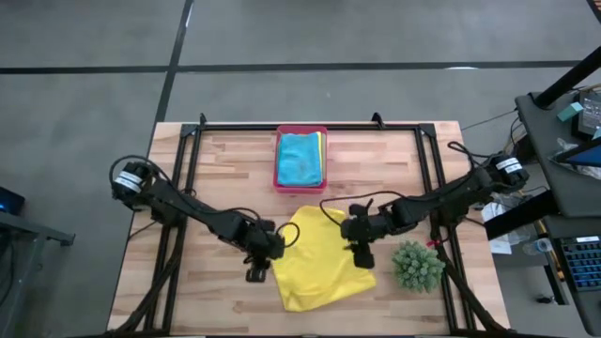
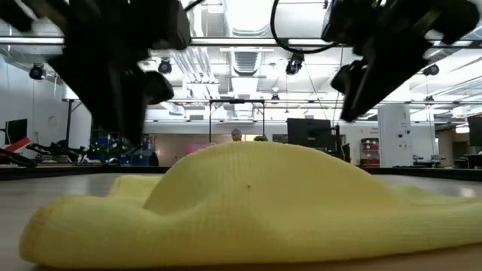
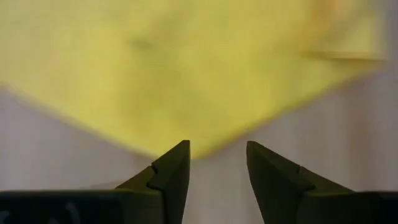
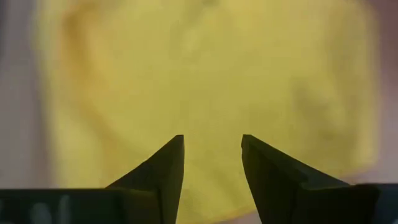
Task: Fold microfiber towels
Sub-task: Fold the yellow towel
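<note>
A yellow microfiber towel lies rumpled on the butcher-block wooden table, toward six o'clock of the tabletop in the overhead view, its nap soft and finely looped, its outline a skewed square with one corner drawn up toward twelve o'clock. At table height the cloth rises in a rounded hump with a thick rolled edge nearest the lens. The left gripper hangs at the towel's nine o'clock edge, its two dark wedge-shaped fingers standing apart with nothing between them, a corner of the yellow cloth just beyond their tips. The right gripper sits at the three o'clock edge, its fingers likewise parted and empty above the yellow fabric. At twelve o'clock of the table a pink plastic tray holds a turquoise blue towel, folded flat, with thin slivers of yellow and green cloth showing along its right side; how many lie beneath cannot be told. A spiky green plant stands at about four o'clock, near the right arm. No brand, label or lettering can be read anywhere. Both wrist views are blurred, so the weave is lost there, and in the low view both arms appear only as dark silhouettes cut off at the top, in front of a lit workshop ceiling.
</note>
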Controlling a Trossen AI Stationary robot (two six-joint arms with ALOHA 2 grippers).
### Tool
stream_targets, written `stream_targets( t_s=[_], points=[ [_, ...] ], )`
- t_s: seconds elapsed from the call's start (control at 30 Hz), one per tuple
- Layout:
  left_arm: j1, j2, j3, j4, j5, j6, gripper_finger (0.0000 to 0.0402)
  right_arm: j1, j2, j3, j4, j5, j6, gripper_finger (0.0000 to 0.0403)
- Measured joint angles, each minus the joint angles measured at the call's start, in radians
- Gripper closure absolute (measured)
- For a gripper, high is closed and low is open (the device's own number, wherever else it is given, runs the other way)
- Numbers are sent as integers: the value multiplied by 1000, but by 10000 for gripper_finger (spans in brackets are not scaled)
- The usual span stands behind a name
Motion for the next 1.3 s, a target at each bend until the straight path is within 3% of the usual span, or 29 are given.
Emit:
stream_targets(
  t_s=[0.17, 0.3, 0.4, 0.5, 0.63, 0.9, 1.07, 1.17, 1.3],
  points=[
    [44, 0, -70, 11, -128, -3, 259, -44, 18, -55, 116, 119, -36, 270],
    [84, 2, -137, 167, -132, -28, 259, -81, 41, -100, 230, 158, -36, 296],
    [106, 2, -179, 245, -132, -54, 259, -110, 63, -103, 223, 227, -25, 311],
    [114, 2, -202, 286, -133, -77, 259, -146, 83, -103, 226, 221, -21, 315],
    [113, 7, -209, 364, -131, -82, 259, -205, 122, -103, 229, 145, 0, 293],
    [113, 32, -210, 401, -132, -106, 259, -269, 212, -103, 240, 136, -9, 225],
    [113, 65, -210, 415, -131, -107, 259, -273, 242, -103, 288, 128, -43, 211],
    [113, 81, -209, 420, -133, -106, 261, -273, 249, -103, 314, 96, -72, 232],
    [113, 92, -207, 420, -143, -94, 289, -270, 230, -103, 318, 80, -111, 300]
  ],
)
